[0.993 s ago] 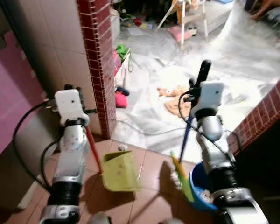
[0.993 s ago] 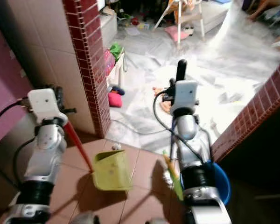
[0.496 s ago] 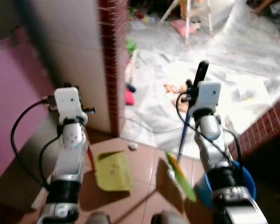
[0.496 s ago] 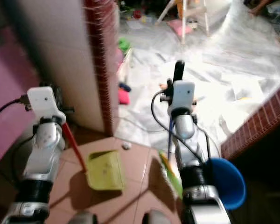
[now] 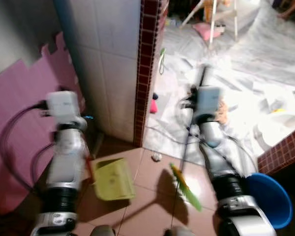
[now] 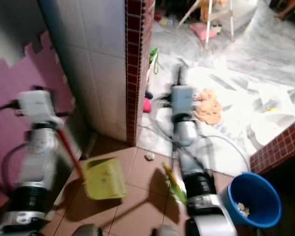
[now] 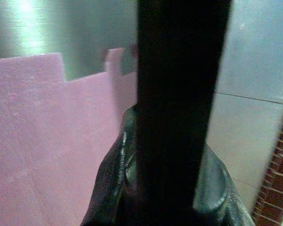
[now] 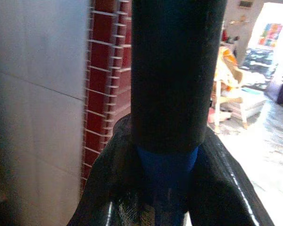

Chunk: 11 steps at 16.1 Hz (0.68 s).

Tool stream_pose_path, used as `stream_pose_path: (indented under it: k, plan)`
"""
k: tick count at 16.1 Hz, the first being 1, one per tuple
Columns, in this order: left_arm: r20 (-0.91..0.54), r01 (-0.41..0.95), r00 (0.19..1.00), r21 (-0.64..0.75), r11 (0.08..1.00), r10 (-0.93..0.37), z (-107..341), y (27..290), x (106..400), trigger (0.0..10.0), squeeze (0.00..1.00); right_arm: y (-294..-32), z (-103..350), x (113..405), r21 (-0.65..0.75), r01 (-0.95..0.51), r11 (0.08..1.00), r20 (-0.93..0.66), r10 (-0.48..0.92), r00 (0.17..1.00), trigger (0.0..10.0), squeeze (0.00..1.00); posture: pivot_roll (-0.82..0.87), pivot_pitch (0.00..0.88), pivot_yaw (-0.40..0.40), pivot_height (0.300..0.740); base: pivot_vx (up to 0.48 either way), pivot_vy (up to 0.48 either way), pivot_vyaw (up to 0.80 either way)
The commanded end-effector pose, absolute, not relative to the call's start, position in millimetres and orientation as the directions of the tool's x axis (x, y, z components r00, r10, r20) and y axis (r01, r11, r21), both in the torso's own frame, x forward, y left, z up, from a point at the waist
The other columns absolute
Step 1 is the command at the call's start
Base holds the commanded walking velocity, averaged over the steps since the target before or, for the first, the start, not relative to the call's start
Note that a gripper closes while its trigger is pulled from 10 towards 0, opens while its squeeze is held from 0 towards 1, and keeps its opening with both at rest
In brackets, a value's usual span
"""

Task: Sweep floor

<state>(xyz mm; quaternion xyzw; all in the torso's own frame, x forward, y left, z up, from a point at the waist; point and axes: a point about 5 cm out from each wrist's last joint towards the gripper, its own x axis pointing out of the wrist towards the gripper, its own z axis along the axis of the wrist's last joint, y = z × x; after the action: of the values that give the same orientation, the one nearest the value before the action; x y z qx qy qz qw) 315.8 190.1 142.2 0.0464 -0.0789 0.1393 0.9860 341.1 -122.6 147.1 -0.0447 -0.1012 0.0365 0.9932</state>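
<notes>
Room: reddish-brown floor tiles ran up to a white-tiled wall edged by a red brick pillar; beyond it lay pale marble floor with scattered cloth and toys, all somewhat blurred.
Wall side: pink foam mat leaned on the robot's left.
Bucket: blue bucket stood on the robot's right, near a low red brick ledge.
Right gripper: right gripper was clamped round the broom handle, black grip above a blue shaft.
Broom: its shaft slanted down from the gripper to a green-and-yellow head just above the tiles, between dustpan and bucket.
Left gripper: left gripper was closed on the dustpan's dark handle.
Dustpan: yellow-green dustpan hung just above the tiles, red shaft rising to the left arm.
Debris: small pale scrap lay near the pillar's foot, apart from both tools.
</notes>
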Motion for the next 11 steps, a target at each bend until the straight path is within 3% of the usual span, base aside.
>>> stream_pose_path:
  k: [1,4,11]
  plan:
    - [0.22,-0.222,0.955,0.076,0.972,0.201,154.4,171.5,320.5,10.0,0.0,-133.4,163.5,344.0,-0.091,-0.029,0.995,0.264,0.052,0.963,10.0,0.0,-0.03,0.036,-0.045,0.74,0.48,0.0,0.0]
    - [0.239,-0.184,0.957,0.066,0.981,0.163,154.8,162.9,320.6,10.0,0.0,-132.8,162.5,344.8,-0.088,-0.03,0.996,0.262,0.052,0.964,10.0,0.0,-0.03,0.036,-0.045,0.74,0.472,0.0,0.0]
    - [0.223,-0.129,0.968,0.061,0.99,0.112,151.6,152.2,317.4,10.0,0.0,-131.7,162.0,344.9,-0.087,-0.031,0.996,0.263,0.053,0.963,10.0,0.0,-0.02,0.045,-0.045,0.74,0.0,0.0,0.0]
